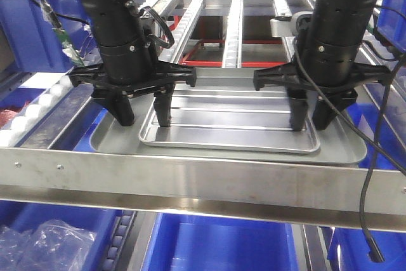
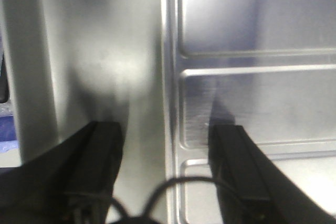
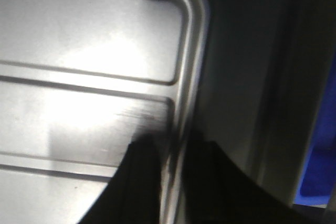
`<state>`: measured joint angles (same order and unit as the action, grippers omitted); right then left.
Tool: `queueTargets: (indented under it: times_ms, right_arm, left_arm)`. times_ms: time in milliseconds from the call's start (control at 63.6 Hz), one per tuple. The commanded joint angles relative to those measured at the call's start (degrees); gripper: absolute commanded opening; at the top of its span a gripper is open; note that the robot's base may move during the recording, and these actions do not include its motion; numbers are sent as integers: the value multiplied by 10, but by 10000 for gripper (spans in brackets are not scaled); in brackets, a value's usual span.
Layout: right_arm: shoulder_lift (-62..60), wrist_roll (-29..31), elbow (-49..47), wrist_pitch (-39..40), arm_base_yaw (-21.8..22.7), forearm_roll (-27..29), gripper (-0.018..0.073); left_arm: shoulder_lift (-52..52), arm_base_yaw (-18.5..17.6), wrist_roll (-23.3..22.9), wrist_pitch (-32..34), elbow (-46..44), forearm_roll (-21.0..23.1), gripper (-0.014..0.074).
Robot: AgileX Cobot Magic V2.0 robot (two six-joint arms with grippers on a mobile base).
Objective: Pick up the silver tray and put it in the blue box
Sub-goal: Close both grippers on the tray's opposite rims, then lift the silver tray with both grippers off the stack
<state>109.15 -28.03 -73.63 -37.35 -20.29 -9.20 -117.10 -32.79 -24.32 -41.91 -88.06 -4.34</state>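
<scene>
The silver tray (image 1: 228,125), shiny with long ridges on its base, lies flat inside a larger dull grey tray (image 1: 104,139). My left gripper (image 1: 144,120) stands open astride the tray's left rim (image 2: 169,77). One of its fingers (image 2: 102,150) is over the grey tray and the other is inside the silver one. My right gripper (image 1: 311,125) is slightly open astride the right rim (image 3: 191,66), which runs up out of the narrow gap between its fingertips (image 3: 144,153). A blue box (image 1: 222,245) sits below the front rail.
A steel front rail (image 1: 203,179) crosses just before the trays. Roller tracks (image 1: 233,23) run away behind them. More blue boxes stand at the far left (image 1: 28,23) and lower left, one holding clear plastic bags (image 1: 44,242). A black cable (image 1: 365,176) hangs at the right.
</scene>
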Motion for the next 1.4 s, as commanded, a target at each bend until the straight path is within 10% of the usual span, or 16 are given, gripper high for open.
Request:
queueTargets:
  times_ms: [0, 173, 880, 1383]
  right_arm:
    - [-24, 8, -16, 19, 2, -11, 155]
    - [-25, 8, -16, 21, 2, -21, 57]
    - [-266, 7, -1, -138, -4, -36, 57]
    - [-453, -1, 112, -196, -81, -35, 57]
  left_arm:
    - [21, -1, -1, 4, -15, 4, 214]
    - [21, -1, -1, 2, -32, 4, -112]
    - [162, -2, 29, -198, -131, -31, -98]
    - [380, -92, -15, -154, 117, -36, -97]
